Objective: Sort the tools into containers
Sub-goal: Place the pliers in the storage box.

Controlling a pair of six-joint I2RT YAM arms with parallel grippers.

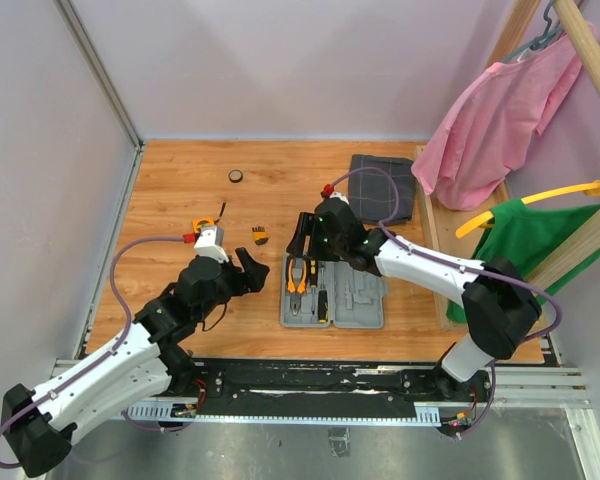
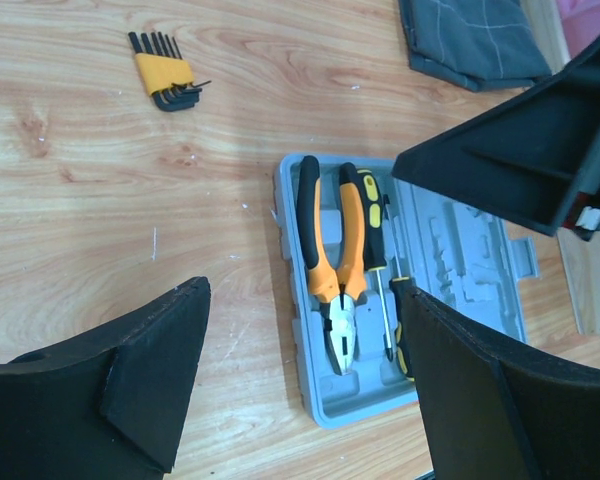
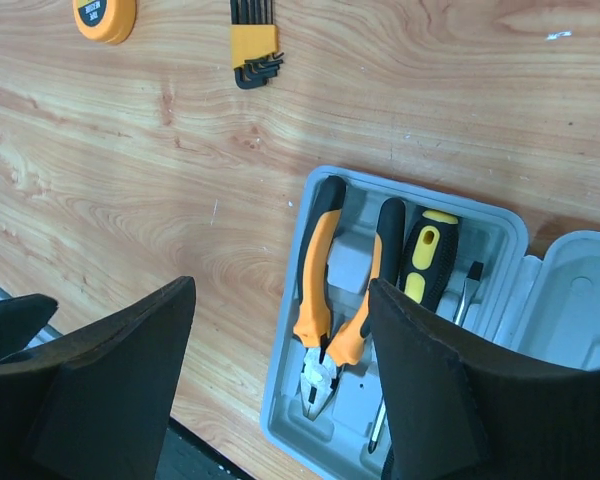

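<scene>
**Right wrist and left wrist views: both grippers spread wide, empty, at the tool case**

The right gripper [image 3: 280, 290] stood with its jaws wide apart and nothing between them. Straight beyond its gap lay the open grey tool case [image 3: 315, 190], where the orange-handled pliers [image 3: 325, 290] sat in a moulded slot. A yellow-and-black screwdriver [image 3: 425, 260] lay just beside the pliers. Farther out past the case, on the bare wooden table [image 3: 130, 180], lay the hex key set [image 3: 253, 45]. The round orange tape measure [image 3: 105, 15] lay near it, and neither was in the case.

The left gripper [image 2: 300, 300] was also wide open and held nothing. Ahead of its jaws lay the same case [image 2: 460, 270], with the pliers [image 2: 330, 260] and screwdriver [image 2: 372, 215] inside. The hex key set [image 2: 165, 75] lay well off to one side, and a dark folded cloth [image 2: 475, 40] lay beyond the case.

From the top external view, the left gripper [image 1: 248, 272] hung just beside the case [image 1: 360, 295] without touching it. The right gripper [image 1: 302, 240] hung at the case's far end, with the tape measure [image 1: 202, 224] right beside the left gripper's wrist.
</scene>
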